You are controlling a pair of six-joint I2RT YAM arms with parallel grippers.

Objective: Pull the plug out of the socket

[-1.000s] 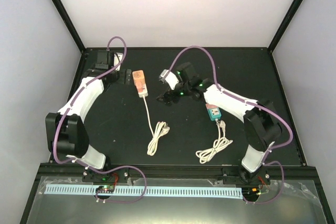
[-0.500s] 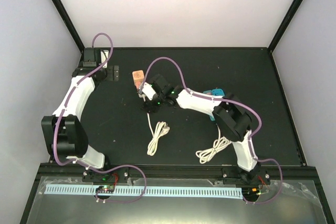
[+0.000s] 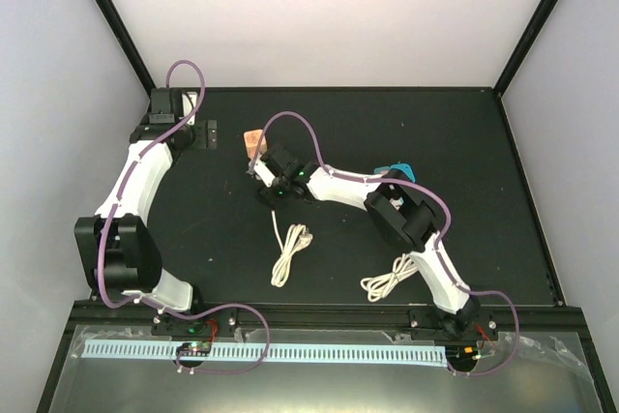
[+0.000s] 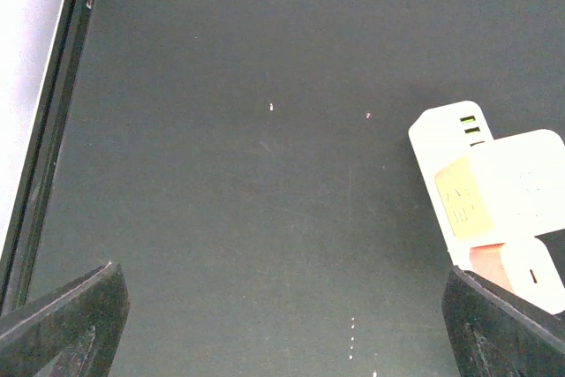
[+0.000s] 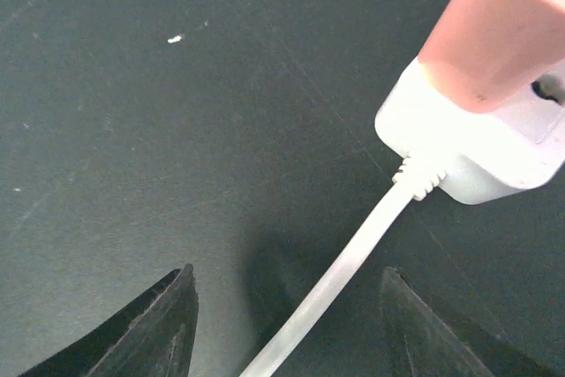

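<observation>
The white socket lies on the black table with the pink plug seated in its end. The white cable (image 5: 335, 280) runs from the socket down between my right gripper's (image 5: 291, 333) dark fingers (image 5: 150, 333), which stand apart on either side of it without touching. In the top view the right gripper (image 3: 266, 181) covers the socket's cable end, and only the socket's (image 3: 253, 139) far end shows. My left gripper (image 3: 208, 132) hangs open just left of the socket. In the left wrist view that gripper (image 4: 282, 342) has bare table under it and the white socket at its right edge.
The white socket's cable ends in a coil (image 3: 290, 258) at the table's middle. A teal socket (image 3: 392, 173) with its own coiled cable (image 3: 392, 278) lies under the right arm. A white block (image 4: 477, 174) sits on the white socket in the left wrist view. The table's left rail (image 4: 53, 130) is close to the left gripper.
My right arm swung left from the table's middle to the cable end of the white socket, and its jaws have narrowed. My left gripper drew back slightly toward the far left corner.
</observation>
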